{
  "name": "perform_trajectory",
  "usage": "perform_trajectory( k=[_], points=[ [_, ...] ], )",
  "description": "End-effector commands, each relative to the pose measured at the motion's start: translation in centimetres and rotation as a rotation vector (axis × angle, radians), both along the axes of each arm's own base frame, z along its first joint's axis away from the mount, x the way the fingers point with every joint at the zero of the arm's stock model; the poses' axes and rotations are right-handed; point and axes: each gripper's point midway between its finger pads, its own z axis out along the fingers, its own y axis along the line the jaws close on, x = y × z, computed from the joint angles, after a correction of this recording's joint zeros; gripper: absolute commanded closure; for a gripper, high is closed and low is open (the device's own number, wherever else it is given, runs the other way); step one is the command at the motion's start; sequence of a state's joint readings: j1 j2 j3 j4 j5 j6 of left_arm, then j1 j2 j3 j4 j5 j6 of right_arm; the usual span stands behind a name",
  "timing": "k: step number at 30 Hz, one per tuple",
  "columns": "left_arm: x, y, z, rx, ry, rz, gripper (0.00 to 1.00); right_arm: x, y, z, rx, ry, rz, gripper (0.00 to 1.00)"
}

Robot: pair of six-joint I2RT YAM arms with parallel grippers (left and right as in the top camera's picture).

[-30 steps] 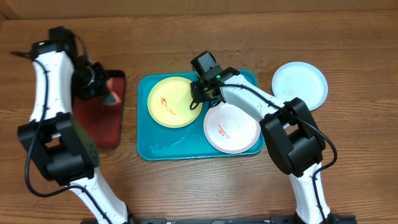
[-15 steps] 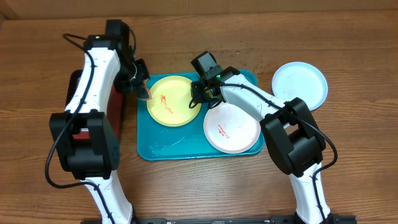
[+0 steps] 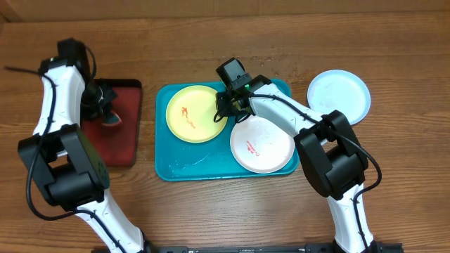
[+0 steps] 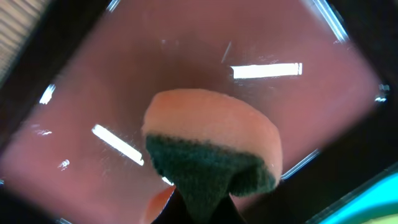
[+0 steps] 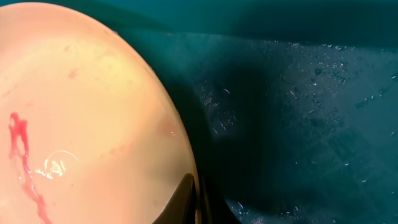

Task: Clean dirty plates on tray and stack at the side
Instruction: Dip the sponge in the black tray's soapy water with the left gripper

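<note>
Pale plate point(image 3: 338, 96) on desk point(image 3: 408, 176) at right, outside blue tray point(image 3: 169, 165), looks clean. Yellow plate point(image 3: 195, 114), white plate point(image 3: 261, 144) on blue tray, both red-smeared. Right gripper point(image 3: 223, 112) jaws pinch yellow plate rim. Left gripper point(image 3: 107, 114) jaws clamp sponge point(image 4: 211, 143) over red tray point(image 3: 119, 151). Roughly third done.

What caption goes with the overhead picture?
Right gripper grips round yellow-green plastic plate on turquoise plastic tray; left gripper holds orange-green sponge.

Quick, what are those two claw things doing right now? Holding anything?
Left gripper: closed on the sponge, over the dark red tray.
Right gripper: closed on the rim of the yellow plate.
</note>
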State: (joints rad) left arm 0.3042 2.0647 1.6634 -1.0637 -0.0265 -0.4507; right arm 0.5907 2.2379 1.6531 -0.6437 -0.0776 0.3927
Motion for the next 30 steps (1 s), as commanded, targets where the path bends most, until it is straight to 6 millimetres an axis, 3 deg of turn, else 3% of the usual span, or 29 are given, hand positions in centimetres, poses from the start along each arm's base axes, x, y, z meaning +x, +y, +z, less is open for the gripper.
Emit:
perform_trajectory(
  k=[1,6,11,15,16,18,26,29,30],
  points=[
    [-1.1,-1.7,-2.3,-0.107,0.008,0.007,0.96,-0.9,-0.5,-1.6,-0.036,0.038,-0.003,0.96],
    [-1.5,-1.7,-3.5,-0.098,0.014,0.009,0.96,-0.9,-0.5,-1.6,-0.036,0.037,-0.004,0.96],
    [-1.6,0.0,-3.7,-0.008,0.023,0.058,0.96,-1.0,-0.6,-1.7,-0.038,0.041,-0.003,0.96],
    [-1.6,0.2,-3.8,0.004,0.024,0.059,0.95,-1.0,-0.6,-1.7,-0.039,0.041,-0.003,0.96],
    [-1.6,0.3,-3.9,0.008,0.027,0.059,0.94,-1.0,-0.6,-1.7,-0.039,0.041,-0.003,0.96],
    [-1.6,0.4,-4.1,0.012,0.031,0.059,0.76,-1.1,-0.6,-1.7,-0.041,0.045,-0.003,0.96],
    [-1.6,0.5,-4.1,0.022,0.029,0.06,0.62,-1.4,-0.9,-1.8,-0.051,0.058,-0.003,0.96],
    [-1.6,0.9,-4.1,0.044,0.031,0.062,0.64,-1.4,-0.9,-1.8,-0.052,0.06,-0.003,0.96],
    [-1.5,1.0,-4.0,0.05,0.029,0.062,0.72,-1.4,-0.9,-1.8,-0.051,0.06,-0.003,0.96]
  ],
)
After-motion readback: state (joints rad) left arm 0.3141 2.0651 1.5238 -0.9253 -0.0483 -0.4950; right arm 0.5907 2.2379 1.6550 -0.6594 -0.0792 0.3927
